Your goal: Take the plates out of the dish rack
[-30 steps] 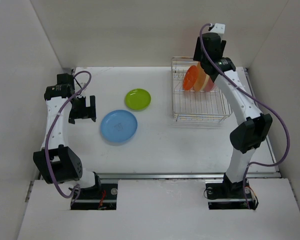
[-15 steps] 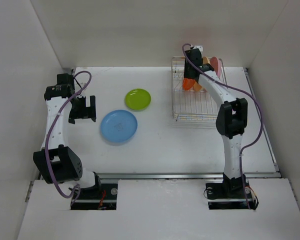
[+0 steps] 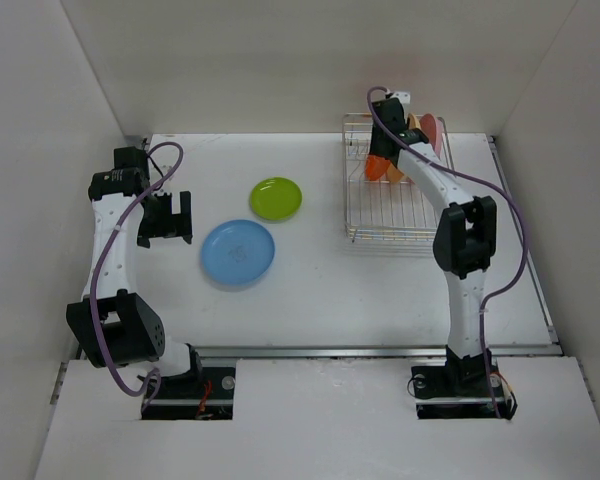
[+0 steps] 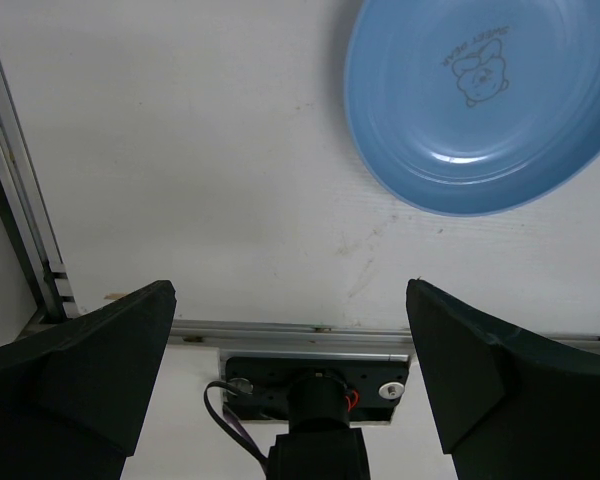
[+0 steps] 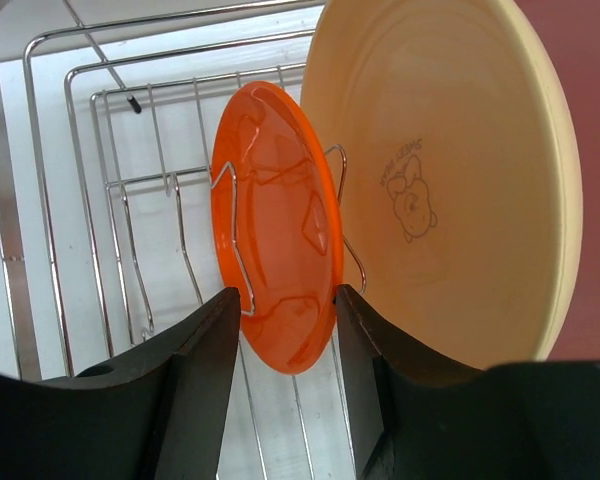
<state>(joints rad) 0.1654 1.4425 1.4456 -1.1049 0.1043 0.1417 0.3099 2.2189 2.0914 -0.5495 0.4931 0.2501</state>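
The orange-red plate (image 5: 275, 230) stands on edge in the dish rack (image 3: 395, 235), with the tan-orange plate (image 5: 450, 180) and the pink plate (image 5: 590, 150) behind it. My right gripper (image 5: 288, 300) reaches down into the rack, its jaws still part open around the orange-red plate's near rim. From above it sits at the rack's far end (image 3: 385, 150). The blue plate (image 3: 238, 252) and the lime green plate (image 3: 276, 198) lie flat on the table. My left gripper (image 3: 166, 218) is open and empty, left of the blue plate (image 4: 480, 100).
The rack's wire dividers (image 5: 230, 230) cross in front of the orange-red plate. White walls enclose the table on three sides. A metal rail (image 4: 280, 328) runs along the near table edge by the left arm base.
My right arm swung from above the rack down into its far end a second ago and has held nearly still for the last half second. The left arm has not moved.
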